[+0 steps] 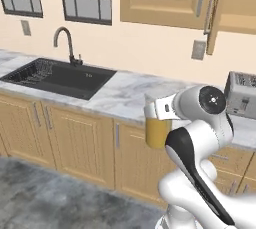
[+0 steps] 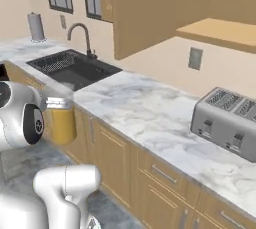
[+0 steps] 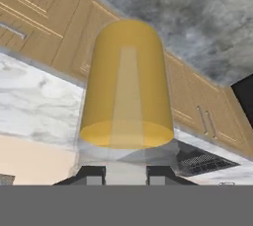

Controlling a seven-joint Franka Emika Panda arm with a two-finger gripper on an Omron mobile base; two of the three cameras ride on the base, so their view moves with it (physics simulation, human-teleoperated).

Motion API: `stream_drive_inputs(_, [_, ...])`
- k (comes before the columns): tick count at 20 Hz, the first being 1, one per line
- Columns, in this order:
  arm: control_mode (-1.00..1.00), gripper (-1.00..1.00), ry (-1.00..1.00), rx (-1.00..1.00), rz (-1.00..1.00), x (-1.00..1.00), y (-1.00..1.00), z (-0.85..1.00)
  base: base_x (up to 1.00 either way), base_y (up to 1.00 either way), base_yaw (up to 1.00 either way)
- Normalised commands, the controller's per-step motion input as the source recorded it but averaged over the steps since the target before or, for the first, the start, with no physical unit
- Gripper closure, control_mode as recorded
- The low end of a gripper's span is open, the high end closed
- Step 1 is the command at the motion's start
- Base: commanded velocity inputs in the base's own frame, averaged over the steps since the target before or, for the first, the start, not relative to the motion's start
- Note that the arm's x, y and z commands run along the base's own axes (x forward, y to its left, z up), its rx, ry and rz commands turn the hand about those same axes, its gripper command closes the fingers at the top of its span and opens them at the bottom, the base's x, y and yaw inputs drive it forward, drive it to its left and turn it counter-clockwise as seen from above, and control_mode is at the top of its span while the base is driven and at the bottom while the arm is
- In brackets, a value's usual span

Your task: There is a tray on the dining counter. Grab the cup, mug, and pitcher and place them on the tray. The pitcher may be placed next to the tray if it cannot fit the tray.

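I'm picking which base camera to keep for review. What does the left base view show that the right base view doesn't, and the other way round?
Left base view alone: the cabinet doors under the sink in clear view.

Right base view alone: a paper towel roll at the far end of the worktop, and more of the toaster with its slots.

Both: the pitcher of orange juice held up in front of the cabinets, off the worktop; the tap; the sink; the marble worktop; a wall socket. The hand itself is visible at the top of the pitcher.
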Motion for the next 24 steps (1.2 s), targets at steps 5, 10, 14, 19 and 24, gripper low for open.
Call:
stream_drive_inputs(5, [1.0,1.0,0.0,0.0,0.0,0.0,0.0,0.0,0.34,0.44,0.5])
stream_drive_inputs(10, [1.0,1.0,0.0,0.0,0.0,0.0,0.0,0.0,0.26,0.33,0.48])
stream_drive_inputs(14, [1.0,1.0,0.0,0.0,0.0,0.0,0.0,0.0,0.0,0.27,0.32])
stream_drive_inputs(19, [1.0,1.0,0.0,0.0,0.0,0.0,0.0,0.0,0.0,0.35,0.31])
stream_drive_inputs(24, [1.0,1.0,0.0,0.0,0.0,0.0,0.0,0.0,0.03,0.43,0.34])
